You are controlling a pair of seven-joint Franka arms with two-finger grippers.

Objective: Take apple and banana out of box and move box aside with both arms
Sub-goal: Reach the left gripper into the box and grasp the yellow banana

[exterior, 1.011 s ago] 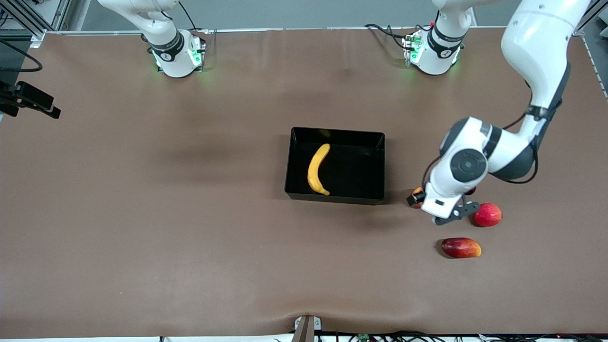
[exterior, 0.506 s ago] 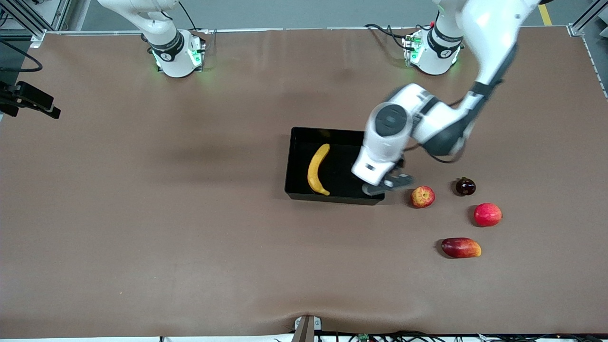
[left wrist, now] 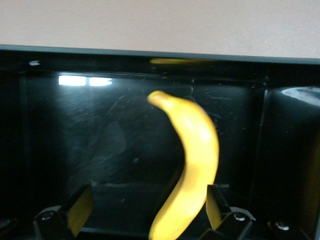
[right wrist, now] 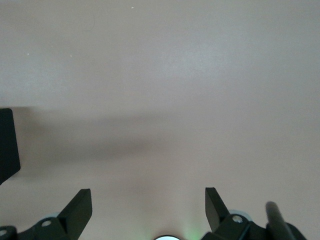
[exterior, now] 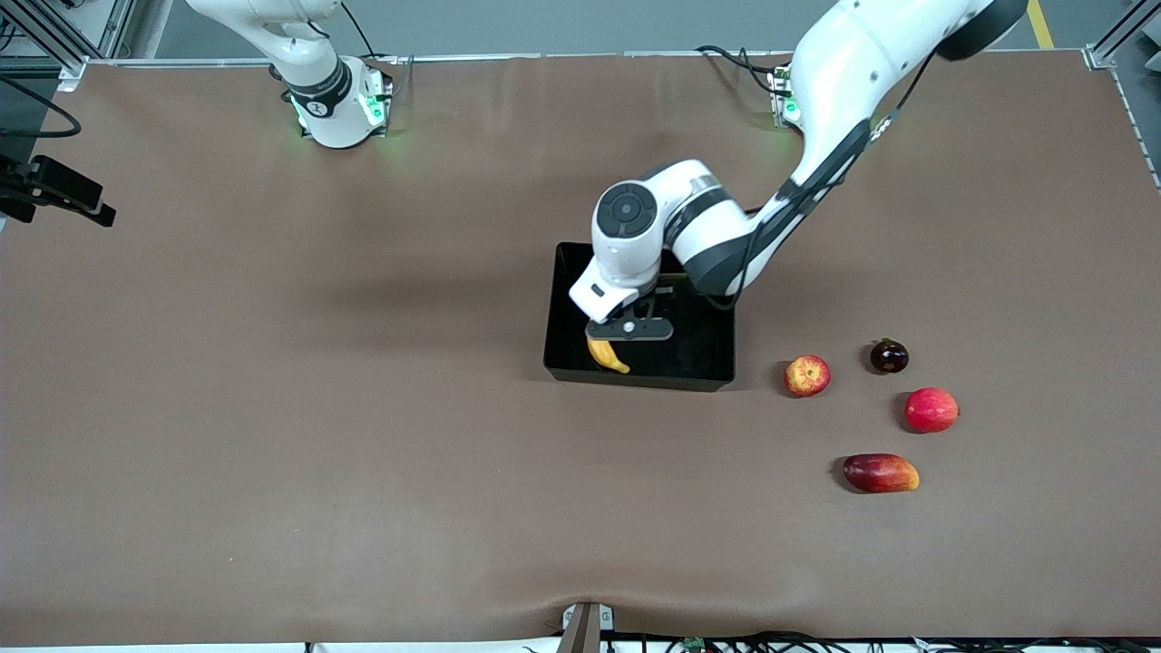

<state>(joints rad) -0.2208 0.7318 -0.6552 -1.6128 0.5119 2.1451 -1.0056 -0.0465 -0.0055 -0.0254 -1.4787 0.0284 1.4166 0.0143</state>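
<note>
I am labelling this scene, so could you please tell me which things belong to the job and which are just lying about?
Job:
long curved yellow banana, in the bin
small round red-and-yellow apple, on the table
shallow glossy black plastic bin
left gripper, open over the banana

Lying about:
all-red round apple
oblong red-and-yellow mango
small dark round fruit

The brown table (exterior: 272,408) carries the box (exterior: 717,363), apple (exterior: 807,375), all-red apple (exterior: 931,409), mango (exterior: 880,472) and a dark fruit (exterior: 889,355).

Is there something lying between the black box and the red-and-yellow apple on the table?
No. In the front view the stretch between the box and the apple is bare brown table; they lie apart.
</note>
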